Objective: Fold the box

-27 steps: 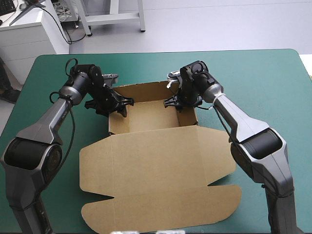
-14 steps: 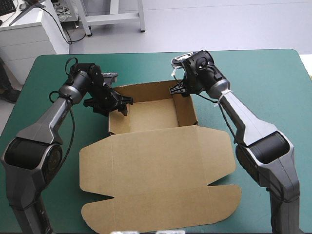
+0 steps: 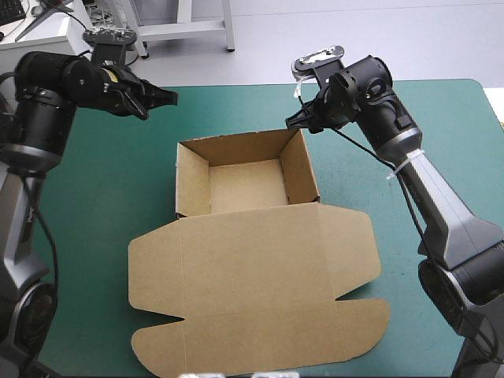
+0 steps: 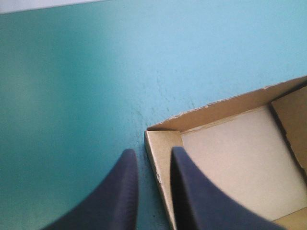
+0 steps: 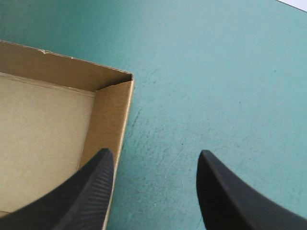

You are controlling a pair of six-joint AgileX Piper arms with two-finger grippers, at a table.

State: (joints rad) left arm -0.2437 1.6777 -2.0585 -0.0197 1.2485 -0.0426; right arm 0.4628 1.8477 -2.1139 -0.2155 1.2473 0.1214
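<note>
the table (image 3: 441, 142), under its teal-green cover, bears the brown box (image 3: 252, 268) at its middle; the box is an open tray toward the far side, four walls up, with the lid lying flat toward the near edge; the walls seem to stand by their own tucks, which would explain why neither arm touches the board; the lid probably lies flat because it hinges on the tray's near wall and nothing props it; the left arm is raised high over the table's far left, its left gripper (image 3: 161, 96) well apart from the box and aimed down toward the tray's far left corner; its black fingers (image 4: 122, 191) are parted by a narrow gap, holding nothing; the right arm arches over, the right gripper (image 3: 298, 120) just beyond the tray's far right corner; its fingers (image 5: 91, 191) are half open and empty.
</note>
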